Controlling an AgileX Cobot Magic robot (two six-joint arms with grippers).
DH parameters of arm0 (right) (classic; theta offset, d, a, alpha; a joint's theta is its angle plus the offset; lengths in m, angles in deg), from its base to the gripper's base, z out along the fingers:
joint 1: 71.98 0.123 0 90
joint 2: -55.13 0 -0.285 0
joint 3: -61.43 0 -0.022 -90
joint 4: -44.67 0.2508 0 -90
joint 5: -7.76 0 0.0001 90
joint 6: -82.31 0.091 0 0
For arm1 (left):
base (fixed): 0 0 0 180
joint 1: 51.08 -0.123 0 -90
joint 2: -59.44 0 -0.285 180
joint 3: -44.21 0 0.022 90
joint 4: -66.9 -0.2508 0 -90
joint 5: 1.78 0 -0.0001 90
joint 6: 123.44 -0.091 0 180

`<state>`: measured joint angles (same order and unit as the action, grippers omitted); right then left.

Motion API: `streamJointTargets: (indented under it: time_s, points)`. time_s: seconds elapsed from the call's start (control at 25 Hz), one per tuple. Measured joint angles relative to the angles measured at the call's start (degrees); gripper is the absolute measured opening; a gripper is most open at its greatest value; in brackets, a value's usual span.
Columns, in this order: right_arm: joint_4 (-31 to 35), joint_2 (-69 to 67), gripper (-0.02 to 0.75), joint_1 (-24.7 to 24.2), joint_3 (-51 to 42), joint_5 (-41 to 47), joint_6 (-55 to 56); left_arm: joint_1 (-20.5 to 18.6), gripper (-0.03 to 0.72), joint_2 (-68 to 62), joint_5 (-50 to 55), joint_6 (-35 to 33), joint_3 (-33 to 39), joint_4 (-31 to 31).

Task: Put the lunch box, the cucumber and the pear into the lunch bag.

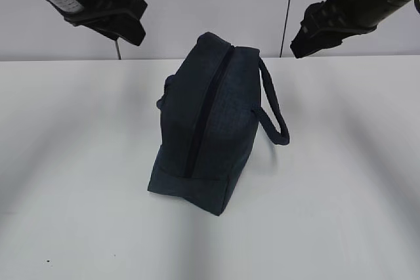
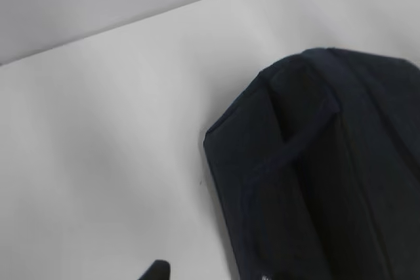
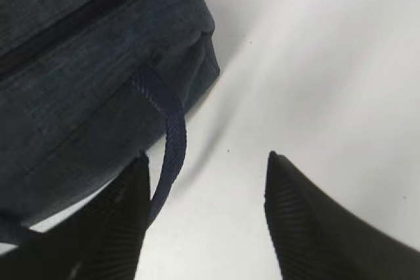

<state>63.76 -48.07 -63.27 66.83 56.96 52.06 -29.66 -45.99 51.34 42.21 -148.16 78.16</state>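
The navy lunch bag (image 1: pixel 207 122) stands on the white table (image 1: pixel 79 162) with its dark zipper line (image 1: pixel 205 106) running over the top and looking closed. One handle (image 1: pixel 277 113) loops out on its right side. The lunch box, cucumber and pear are out of view. My left gripper (image 1: pixel 128 31) hangs high behind the bag's left. Its wrist view shows the bag (image 2: pixel 315 162) and one fingertip (image 2: pixel 157 270) with bare table beside it. My right gripper (image 3: pixel 205 162) is open and empty, high at the right (image 1: pixel 305 44), over the handle (image 3: pixel 172 142).
A pale wall with a dark vertical seam (image 1: pixel 287 11) rises behind the table's far edge. White table surface surrounds the bag on all sides. A few small dark specks (image 1: pixel 47 261) lie near the front left.
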Motion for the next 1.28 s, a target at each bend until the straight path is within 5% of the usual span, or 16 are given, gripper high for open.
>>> streamJointTargets:
  time_s: [0.2,0.48,1.28]
  points:
    - [-3.1,1.5,0.44,0.0,0.0,4.8,2.8,0.0,0.317,1.6,5.7,2.3,0.0,-2.9]
    - [-5.4,1.9,0.44,0.0,0.0,15.1,5.3,0.0,0.458,2.4,13.5,5.3,0.0,-4.1]
    - [-10.3,26.5,0.44,0.0,0.0,22.3,16.4,0.0,0.471,24.2,18.9,8.8,0.0,-7.2]
